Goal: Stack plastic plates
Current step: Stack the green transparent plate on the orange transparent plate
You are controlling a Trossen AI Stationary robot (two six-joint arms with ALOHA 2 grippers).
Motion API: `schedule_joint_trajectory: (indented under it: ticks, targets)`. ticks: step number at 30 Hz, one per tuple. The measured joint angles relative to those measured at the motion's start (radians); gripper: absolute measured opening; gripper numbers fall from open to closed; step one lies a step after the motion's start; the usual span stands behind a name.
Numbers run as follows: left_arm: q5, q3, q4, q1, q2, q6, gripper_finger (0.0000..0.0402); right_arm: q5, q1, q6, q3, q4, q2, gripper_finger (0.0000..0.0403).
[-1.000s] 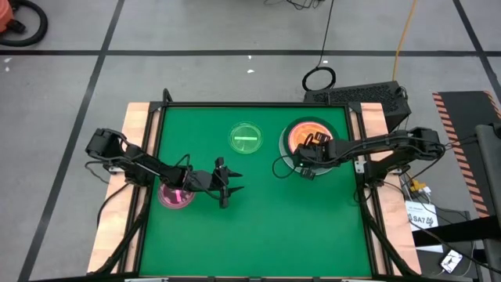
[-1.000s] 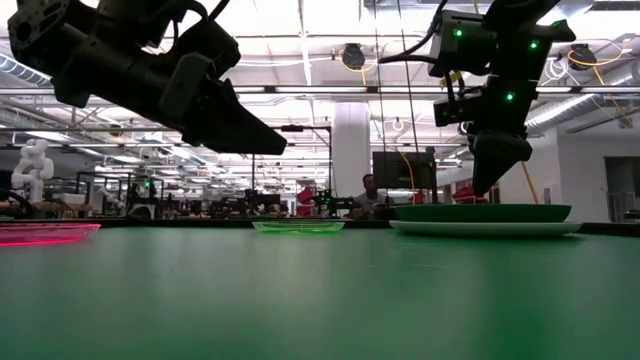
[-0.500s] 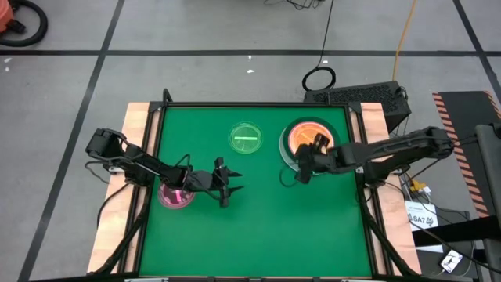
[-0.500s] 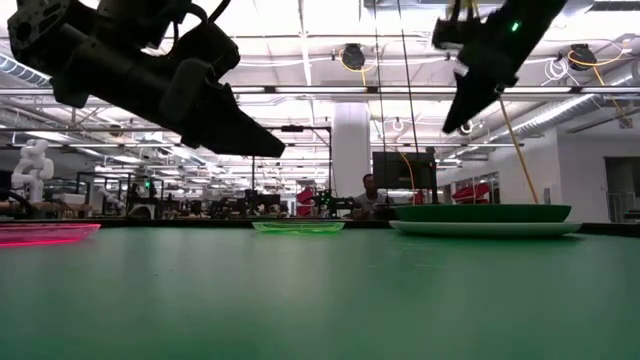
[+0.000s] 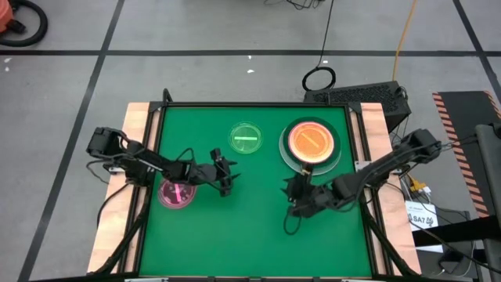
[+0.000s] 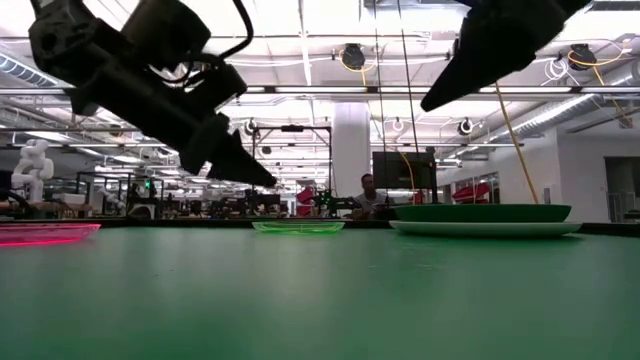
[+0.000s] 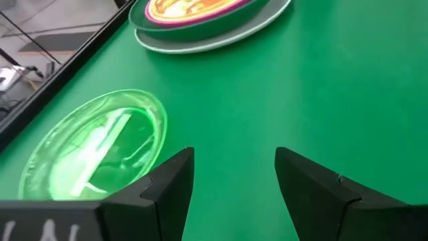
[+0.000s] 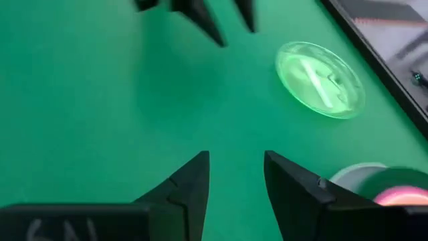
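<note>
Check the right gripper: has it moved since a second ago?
Yes. In the high view the right gripper has pulled back off the plate stack toward the near side of the table, and hangs empty, jaws open.

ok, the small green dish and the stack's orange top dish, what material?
Small round translucent green dish: looks like clear-tinted glossy plastic; the mat shows through and the rim glints. Round translucent orange top dish: likely the same, glowing under the light. Dark-green plate below looks opaque.

Small dish left of plate stack; another dish far left.
</note>
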Motion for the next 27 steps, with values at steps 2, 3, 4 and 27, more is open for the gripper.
schedule_joint_trajectory:
  ticks: [2, 3, 4, 27]
  targets:
    - [0.000, 0.010, -0.032, 0.017, 0.000, 0.031, 0.0216, -0.001, 0.012, -0.038, 0.000, 0.027, 0.027, 0.0135]
    - [0.000, 0.024, -0.058, 0.027, 0.000, 0.043, 0.0216, -0.001, 0.017, -0.052, 0.000, 0.032, 0.038, 0.0135]
    - [0.000, 0.042, -0.089, 0.037, 0.000, 0.052, 0.0216, -0.002, 0.019, -0.061, 0.000, 0.033, 0.046, 0.0134]
    - [0.120, 0.194, -0.422, 0.178, 0.001, 0.133, 0.0216, -0.058, 0.033, -0.100, 0.000, 0.023, 0.072, 0.0134]
